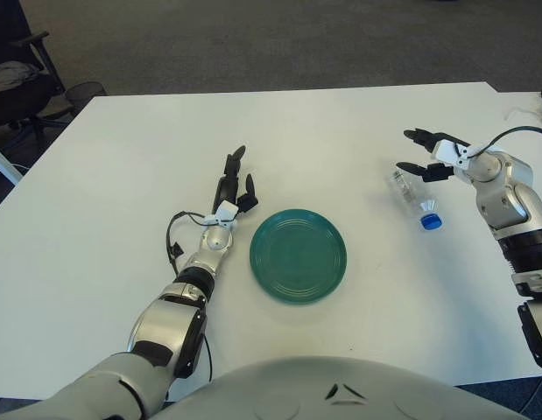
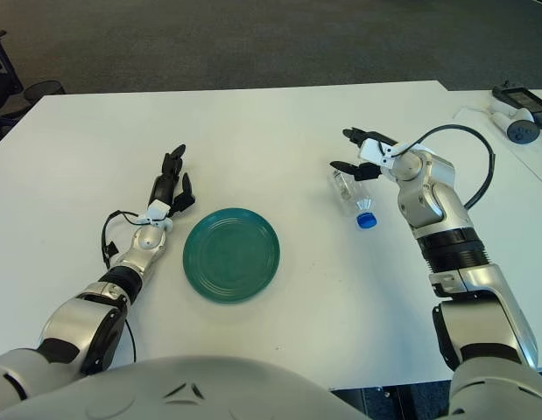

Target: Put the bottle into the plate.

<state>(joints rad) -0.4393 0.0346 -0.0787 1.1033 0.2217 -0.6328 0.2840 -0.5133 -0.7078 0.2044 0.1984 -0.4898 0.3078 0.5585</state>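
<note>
A clear plastic bottle [image 1: 411, 198] with a blue cap lies on its side on the white table, cap toward me, right of the teal plate [image 1: 298, 255]. My right hand [image 1: 418, 152] hovers just above and behind the bottle's far end, its dark fingers [image 2: 351, 135] spread apart and holding nothing. In the right eye view the same bottle [image 2: 349, 194] shows just below that hand [image 2: 348, 150]. My left hand [image 1: 235, 184] shows just left of the plate, fingers extended and empty.
The white table [image 1: 323, 122] reaches to its far edge near the top; dark carpet lies beyond. A chair and bin [image 1: 25, 79] stand at the far left. A white device with a cable [image 2: 516, 118] sits at the far right.
</note>
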